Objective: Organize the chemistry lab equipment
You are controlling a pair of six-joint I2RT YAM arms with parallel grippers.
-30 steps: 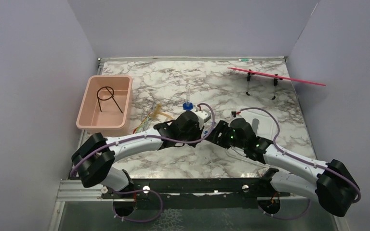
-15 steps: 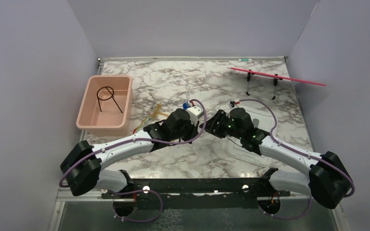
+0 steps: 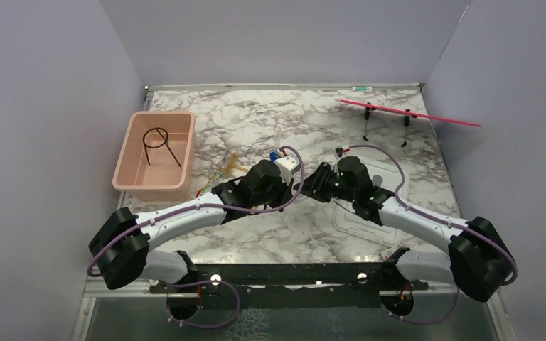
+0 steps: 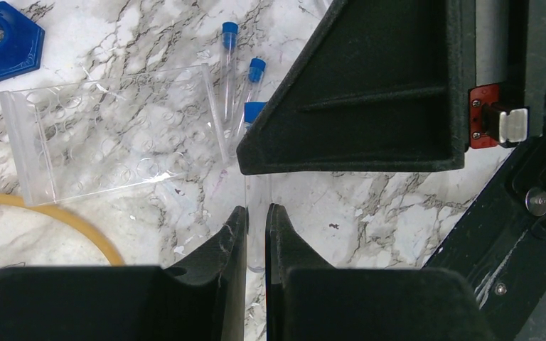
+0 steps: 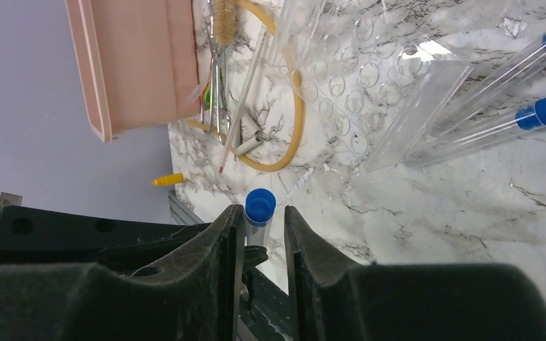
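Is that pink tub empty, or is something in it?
Not empty: the pink tub holds a black wire ring, lying on its floor.

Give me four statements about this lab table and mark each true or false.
1. The black wire ring lies inside the pink tub. True.
2. The left gripper hangs wide open. False: its fingers are nearly closed on a clear tube.
3. The amber tubing is in the tub. False: it lies on the table.
4. Two blue-capped tubes lie loose beside a clear plastic bag. True.
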